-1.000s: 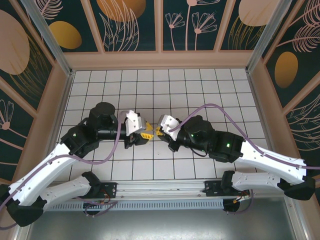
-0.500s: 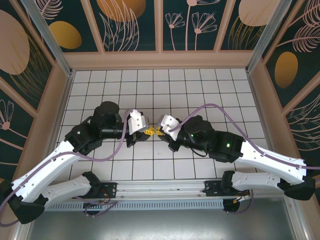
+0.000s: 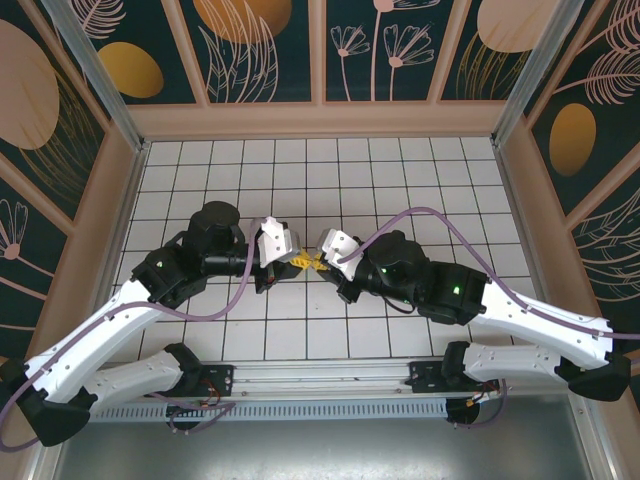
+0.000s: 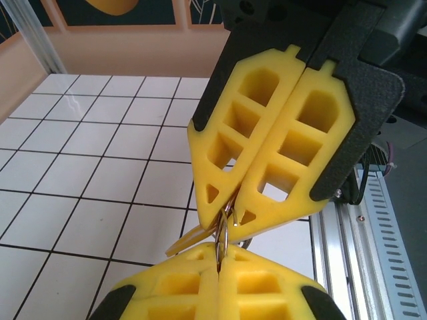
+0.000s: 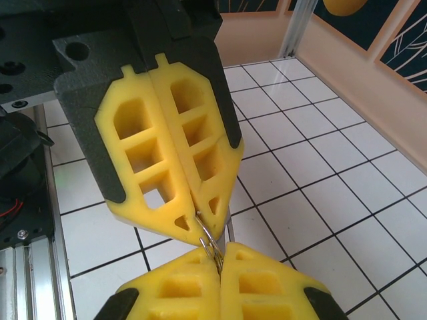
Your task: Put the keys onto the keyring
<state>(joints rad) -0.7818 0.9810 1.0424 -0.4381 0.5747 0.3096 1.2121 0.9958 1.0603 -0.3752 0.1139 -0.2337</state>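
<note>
Left gripper (image 3: 294, 261) clamped tight on the keyring (image 4: 224, 231), up over the middle of the tiled table (image 3: 400, 170). Yellow-headed key (image 4: 189, 243) pokes out beside it. Right gripper (image 3: 317, 264) pinches the same ring, tip to tip.

The left claw (image 3: 296, 261) and right claw (image 3: 316, 265), both clamped on the keyring (image 4: 225, 227), meet tip to tip at the middle of the table (image 3: 330, 170), barring the way between them. Open tiles run from 10 to 2 o'clock, up to the back wall (image 3: 320, 118). The left arm (image 3: 110, 330) blocks 8 o'clock, the right arm (image 3: 530, 320) blocks 4 o'clock, and the base rail (image 3: 330, 375) blocks 6 o'clock.
</note>
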